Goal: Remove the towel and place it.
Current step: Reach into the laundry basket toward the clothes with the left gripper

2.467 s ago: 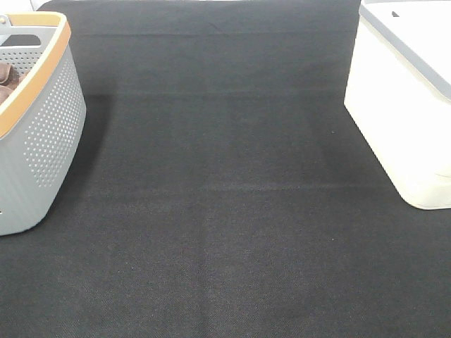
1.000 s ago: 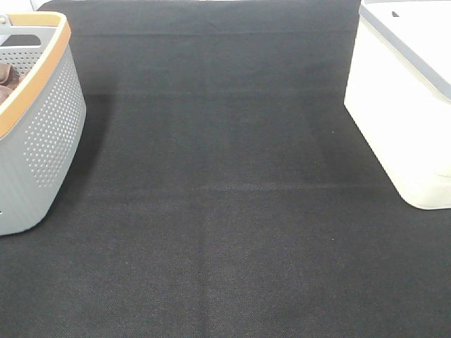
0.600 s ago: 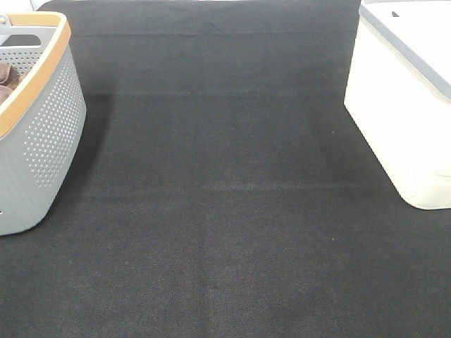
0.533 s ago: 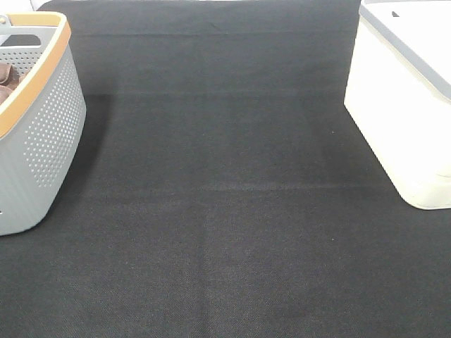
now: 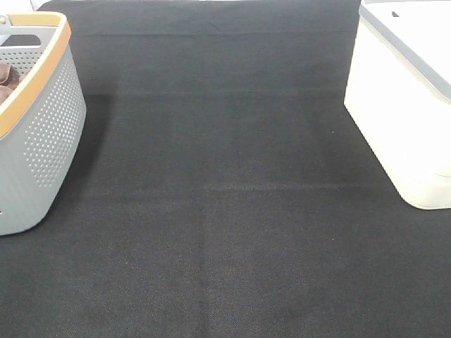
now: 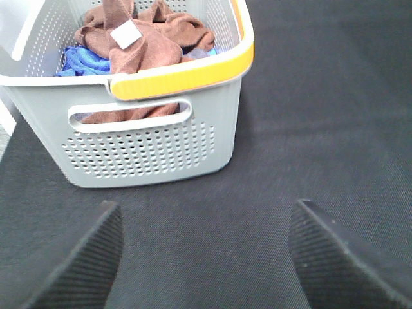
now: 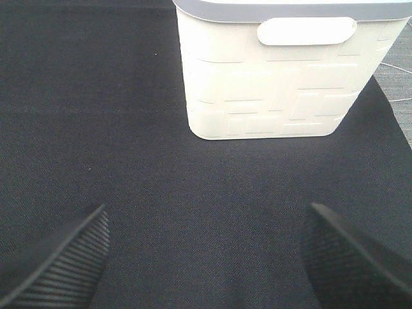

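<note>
Up on the high cam, a dark worktop (image 5: 225, 211) carries a grey perforated basket (image 5: 46, 134) w/ an orange-yellow rim at the left edge and a white bin (image 5: 398, 120) at the right edge, the two well apart. A sliver of the reddish-brown towel (image 5: 5, 76) shows inside the basket. Left wrist cam: the towel lies crumpled in the basket, its white tag (image 6: 125, 34) facing up, beside and partly over a blue cloth (image 6: 80, 61), w/ a bit of it showing through the handle slot. The left tool (image 6: 205, 212) hangs over bare worktop near the basket's end wall, jaws spread wide, gripping nothing. Right wrist cam: the right tool (image 7: 207, 212) is likewise spread wide & empty above the worktop, facing the white bin's handle side, apart from it.
</note>
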You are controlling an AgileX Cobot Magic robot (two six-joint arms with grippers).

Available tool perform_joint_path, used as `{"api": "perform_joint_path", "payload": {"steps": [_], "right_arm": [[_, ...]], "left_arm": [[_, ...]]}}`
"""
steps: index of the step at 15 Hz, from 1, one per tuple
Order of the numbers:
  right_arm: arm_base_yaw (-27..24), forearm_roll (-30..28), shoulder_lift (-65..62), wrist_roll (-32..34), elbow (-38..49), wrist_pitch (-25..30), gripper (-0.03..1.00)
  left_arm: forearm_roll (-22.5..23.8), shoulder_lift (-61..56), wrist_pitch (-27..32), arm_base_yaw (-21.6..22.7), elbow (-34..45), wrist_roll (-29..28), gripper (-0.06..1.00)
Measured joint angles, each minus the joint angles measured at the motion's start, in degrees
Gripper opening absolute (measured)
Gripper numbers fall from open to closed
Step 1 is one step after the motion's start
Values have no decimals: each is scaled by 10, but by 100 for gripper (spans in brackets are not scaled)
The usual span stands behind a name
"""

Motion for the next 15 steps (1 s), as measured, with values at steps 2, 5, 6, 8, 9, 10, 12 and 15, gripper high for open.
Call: {"api": "perform_joint_path", "payload": {"steps": [2, 5, 6, 8, 9, 10, 12, 15], "right_arm": [[0, 0, 0, 0, 0, 0, 77], [0, 0, 0, 0, 0, 0, 77], [0, 0, 0, 0, 0, 0, 77], [0, 0, 0, 0, 0, 0, 77], [0, 0, 0, 0, 0, 0, 77], [0, 0, 0, 0, 0, 0, 77], [0, 0, 0, 0, 0, 0, 77], [0, 0, 0, 0, 0, 0, 77]], "left_arm": [[19, 13, -96, 0, -8, -39, 68], [99, 115, -246, 0, -9, -69, 67], [124, 163, -296, 0, -10, -88, 67], [168, 276, -367, 0, -25, -119, 67], [187, 336, -388, 0, -42, -125, 67], [199, 388, -398, 0, -65, -131, 67], [208, 523, -401, 0, -141, -165, 67], [209, 665, -348, 0, -248, -176, 67]]}}
